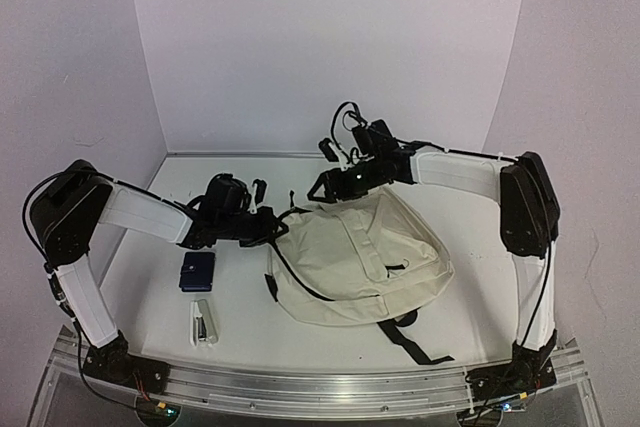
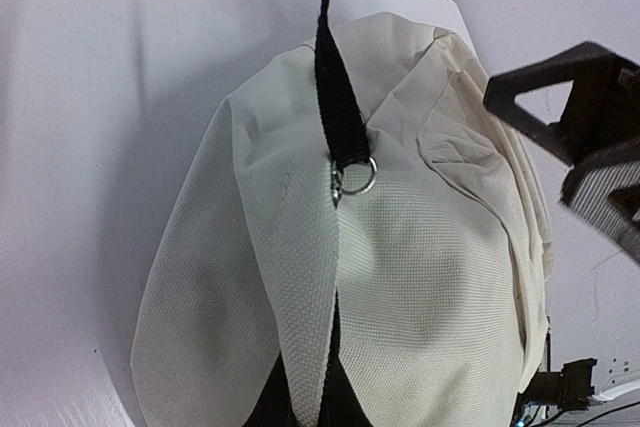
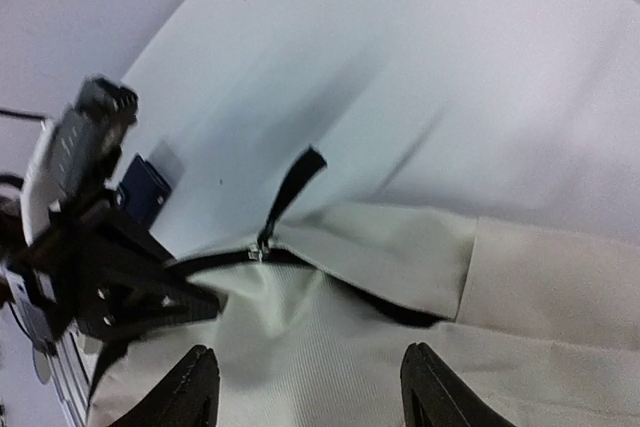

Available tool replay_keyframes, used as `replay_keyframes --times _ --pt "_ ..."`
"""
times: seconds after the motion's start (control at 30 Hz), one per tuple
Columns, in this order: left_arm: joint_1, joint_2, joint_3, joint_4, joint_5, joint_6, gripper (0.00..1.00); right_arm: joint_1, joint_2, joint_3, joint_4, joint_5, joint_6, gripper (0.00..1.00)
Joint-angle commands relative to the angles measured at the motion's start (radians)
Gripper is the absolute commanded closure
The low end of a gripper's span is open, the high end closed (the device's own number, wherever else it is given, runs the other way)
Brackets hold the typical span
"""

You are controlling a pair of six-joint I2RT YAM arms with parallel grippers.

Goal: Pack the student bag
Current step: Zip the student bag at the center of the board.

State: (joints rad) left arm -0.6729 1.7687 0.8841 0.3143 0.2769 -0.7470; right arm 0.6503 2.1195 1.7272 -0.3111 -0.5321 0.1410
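At centre-right of the desk point(image 1: 240, 317): student bag point(image 1: 360, 252), cream. Left fingers point(image 3: 170, 299) closed, pinching its left-edge fabric; tips hidden in wrist view. Right fingers point(image 3: 195, 387) spread above it, empty.

Centre frame, student bag point(image 1: 360, 257) is showing cream with a fine woven grain; its strap point(image 2: 338, 97) is showing black, ring point(image 2: 358, 175) silver. Left of it, small case point(image 1: 197, 271) is reading navy; stapler point(image 1: 204, 322) white and grey.
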Motion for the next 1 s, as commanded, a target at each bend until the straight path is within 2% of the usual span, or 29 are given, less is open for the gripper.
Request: replay_keyframes --times 0.0,0.23,0.53,0.63,0.77,0.97 --pt "-0.02 -0.023 0.053 -0.029 -0.021 0.046 1.0 0.0 0.081 0.109 0.073 -0.033 0.183 0.37" --pt "-0.032 -0.03 0.08 -0.069 -0.048 0.087 1.0 0.025 0.196 0.256 0.071 -0.009 0.241 0.37" --pt "-0.038 -0.037 0.089 -0.088 -0.058 0.104 1.0 0.05 0.269 0.32 0.064 -0.013 0.259 0.39" --pt "-0.038 -0.033 0.099 -0.098 -0.062 0.108 1.0 0.063 0.294 0.349 0.061 -0.015 0.262 0.42" --pt "-0.04 -0.047 0.092 -0.105 -0.076 0.106 1.0 0.066 0.316 0.389 0.035 0.016 0.256 0.56" --pt "-0.04 -0.086 0.064 -0.111 -0.114 0.086 1.0 0.053 0.287 0.361 0.011 0.074 0.234 0.92"
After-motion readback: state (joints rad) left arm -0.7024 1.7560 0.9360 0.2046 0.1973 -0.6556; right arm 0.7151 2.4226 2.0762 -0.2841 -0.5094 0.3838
